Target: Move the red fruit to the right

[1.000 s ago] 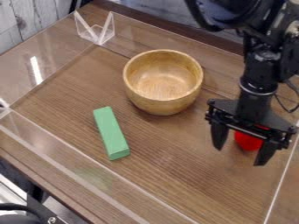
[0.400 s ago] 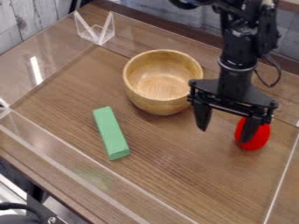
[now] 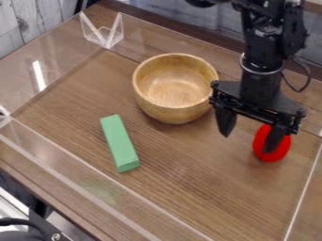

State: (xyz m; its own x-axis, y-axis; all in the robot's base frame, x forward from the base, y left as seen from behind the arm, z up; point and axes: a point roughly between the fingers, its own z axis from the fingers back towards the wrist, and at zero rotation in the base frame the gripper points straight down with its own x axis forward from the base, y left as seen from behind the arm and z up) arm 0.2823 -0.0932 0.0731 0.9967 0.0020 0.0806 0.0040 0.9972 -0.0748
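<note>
Brown table (image 3: pixel 75 188); red strawberry-like fruit (image 3: pixel 272 143) at right of frame, partly behind the robot's jaws (image 3: pixel 261 122). Open or closed: open. Green block (image 3: pixel 120 143) lower left.

The single black robot arm (image 3: pixel 262 66) reached in from above, its upper links rising from the tool and running out past the top of the view. The wrist hung straight over the gripper (image 3: pixel 261 120), which pointed downward. Its two dark fingers (image 3: pixel 225 120) stood spread well apart, one on either side of the tool's middle, joined above by the broad gripper body. A thin cable (image 3: pixel 302 75) looped out beside the wrist, above the gripper.
</note>
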